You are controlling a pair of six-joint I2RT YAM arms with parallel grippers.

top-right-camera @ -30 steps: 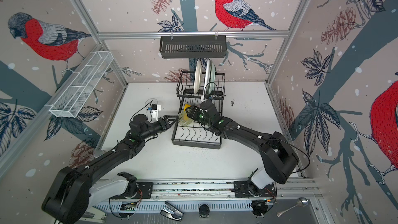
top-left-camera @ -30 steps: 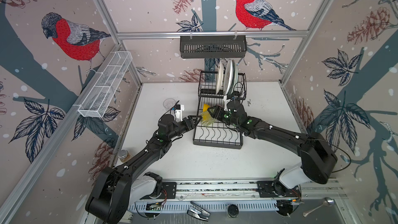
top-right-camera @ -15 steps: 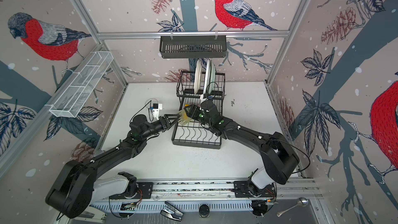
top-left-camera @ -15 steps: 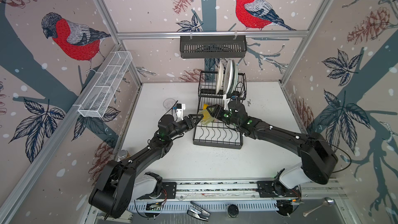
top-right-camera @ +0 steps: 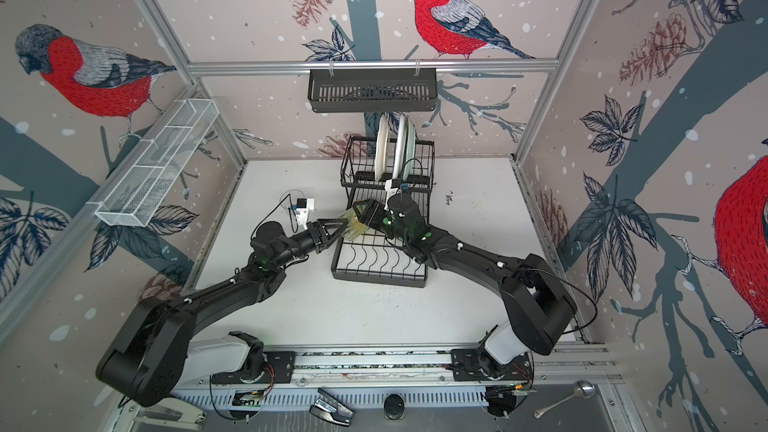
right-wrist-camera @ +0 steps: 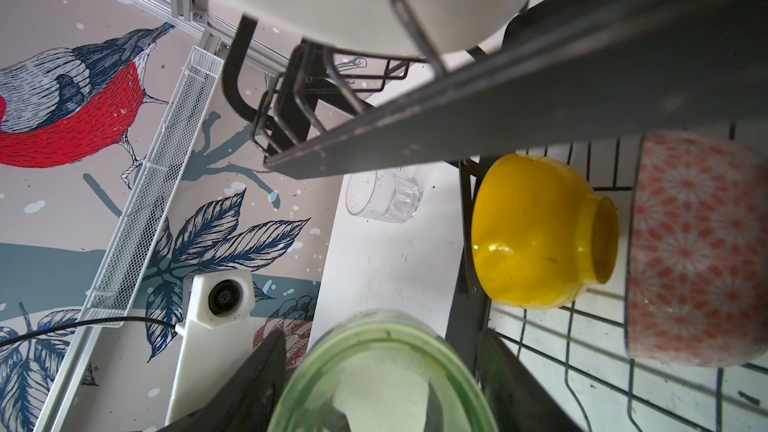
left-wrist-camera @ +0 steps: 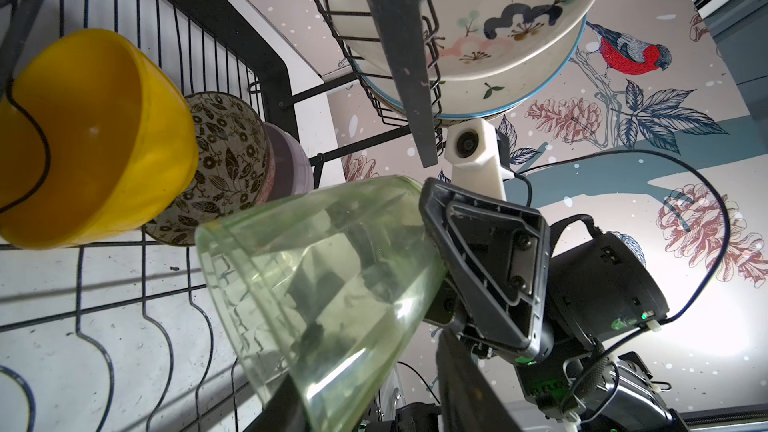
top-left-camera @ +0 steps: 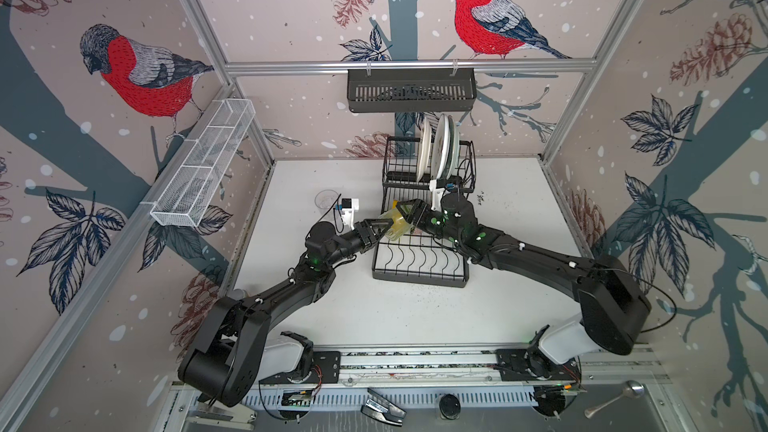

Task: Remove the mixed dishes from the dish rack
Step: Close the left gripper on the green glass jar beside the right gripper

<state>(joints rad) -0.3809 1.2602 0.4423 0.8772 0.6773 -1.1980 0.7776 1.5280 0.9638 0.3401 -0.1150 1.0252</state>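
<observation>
The pale-green tumbler hangs tilted over the left edge of the dish rack. My right gripper is shut on its base end. My left gripper is at the tumbler's mouth end, jaws on either side of the glass wall, with a gap showing at one finger. Under the raised basket, a yellow bowl, a pink-patterned bowl and a lilac bowl lie on their sides. Plates stand upright in the basket's slots.
A clear tumbler stands on the white table left of the rack. A black slotted basket hangs on the back rail, and a white mesh trough runs along the left wall. A spoon lies on the front ledge.
The right gripper has carried the green tumbler a little up and to the left. The left gripper has moved in to the tumbler's mouth and its jaws have narrowed.
</observation>
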